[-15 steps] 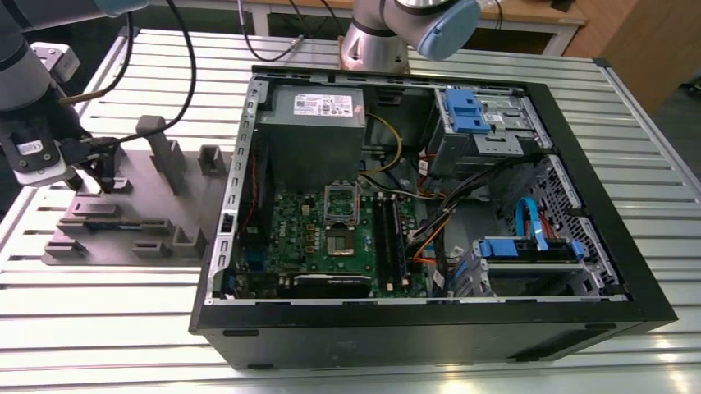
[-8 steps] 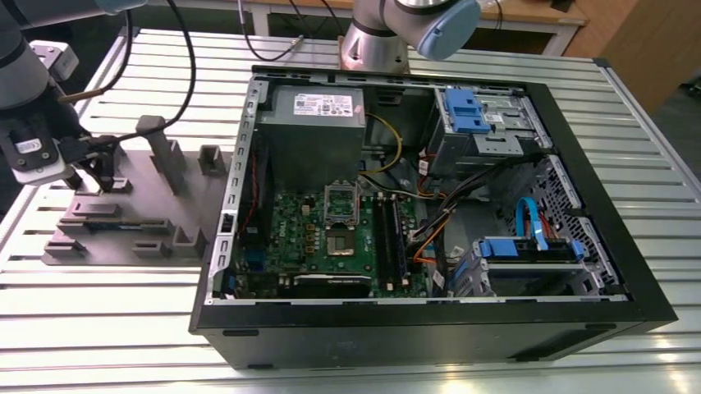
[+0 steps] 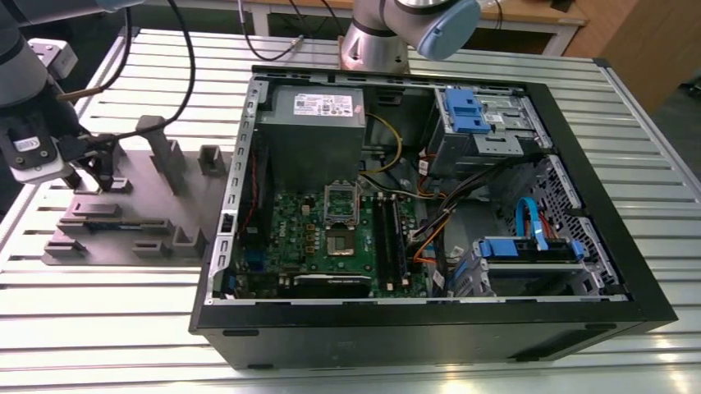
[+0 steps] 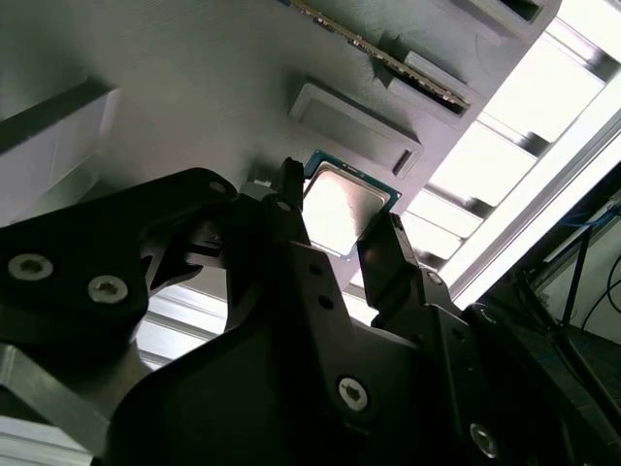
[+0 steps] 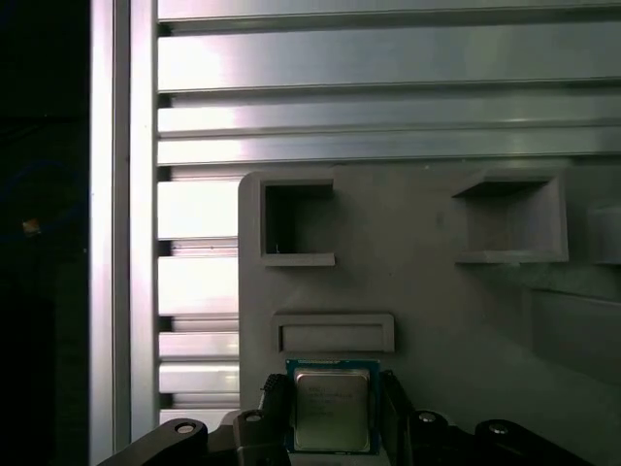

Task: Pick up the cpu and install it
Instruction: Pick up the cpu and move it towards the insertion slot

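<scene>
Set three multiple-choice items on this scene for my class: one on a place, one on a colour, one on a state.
1. Where does the cpu lie? A inside the computer case; B on the grey fixture; C on the floor.
2. What colour is the motherboard? A green; B red; C white.
3. How is the computer case? A shut; B open, lying flat; C open, standing upright.
Key: 1 B, both wrist views show the cpu on the grey fixture, at the hand. 2 A, it shows green in the exterior view. 3 B, its inside shows from above.
</scene>
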